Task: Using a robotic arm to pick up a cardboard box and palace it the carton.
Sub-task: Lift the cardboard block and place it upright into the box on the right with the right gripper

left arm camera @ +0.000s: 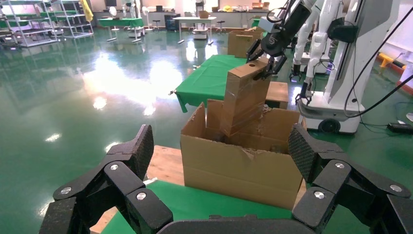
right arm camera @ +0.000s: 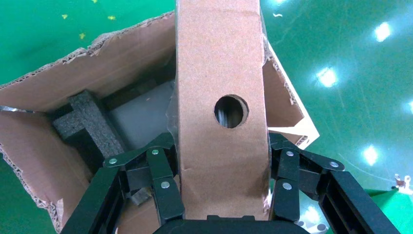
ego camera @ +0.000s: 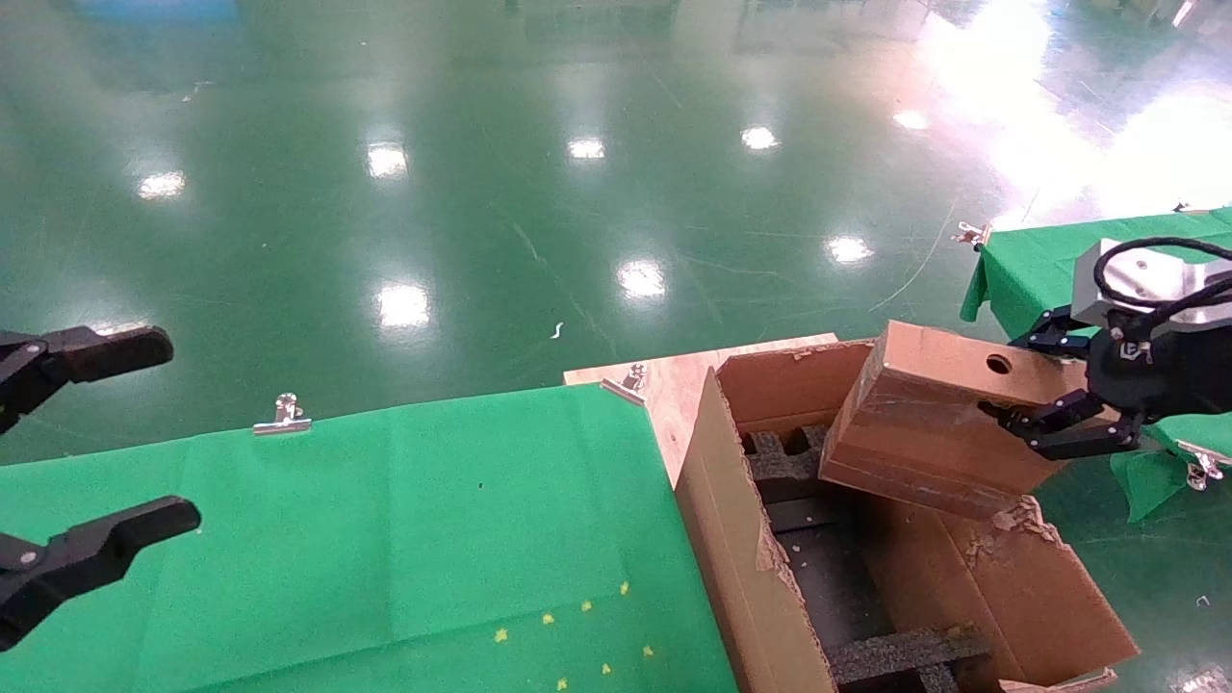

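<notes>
Right gripper (ego camera: 1044, 390) clamps flat cardboard box (ego camera: 924, 423) over ragged carton (ego camera: 741, 510).

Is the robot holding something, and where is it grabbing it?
The right gripper holds the cardboard box by its holed end, above the carton. The left gripper is empty.

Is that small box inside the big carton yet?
Partly. The cardboard box, tilted in the right gripper, has its lower end inside the carton; the rest sticks out.

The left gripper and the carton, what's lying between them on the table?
In the head view, only the green cloth lies between the left gripper and the carton. A metal clip holds its far edge.
</notes>
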Controlling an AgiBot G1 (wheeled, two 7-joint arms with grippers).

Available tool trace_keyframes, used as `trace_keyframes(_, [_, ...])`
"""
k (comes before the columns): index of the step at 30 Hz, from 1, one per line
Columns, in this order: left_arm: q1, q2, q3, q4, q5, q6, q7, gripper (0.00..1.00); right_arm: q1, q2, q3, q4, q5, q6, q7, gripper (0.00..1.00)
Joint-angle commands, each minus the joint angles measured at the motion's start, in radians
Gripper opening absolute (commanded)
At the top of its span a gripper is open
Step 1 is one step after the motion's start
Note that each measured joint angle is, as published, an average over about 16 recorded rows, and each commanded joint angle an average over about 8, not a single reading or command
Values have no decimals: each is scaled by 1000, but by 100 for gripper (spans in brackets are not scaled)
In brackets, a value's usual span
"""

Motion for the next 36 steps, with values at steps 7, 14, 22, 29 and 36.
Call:
trace_keyframes(7, [0,0,0,0,0,0,0,100,-72,-32,-19,-7,26,107,172,0])
trace_keyframes(14, [0,0,0,0,0,0,0,100,-158,-4,-52,88,-4,276,444,0])
trace_keyframes(22, [0,0,0,0,0,0,0,100,-237,64,-97,232,-94,451,786,0])
trace_keyframes(29, [0,0,0,0,0,0,0,100,-288,108,-134,344,-182,548,1047,0])
trace_keyframes(36, [0,0,0,0,0,0,0,100,-322,129,-165,433,-295,599,1241,0])
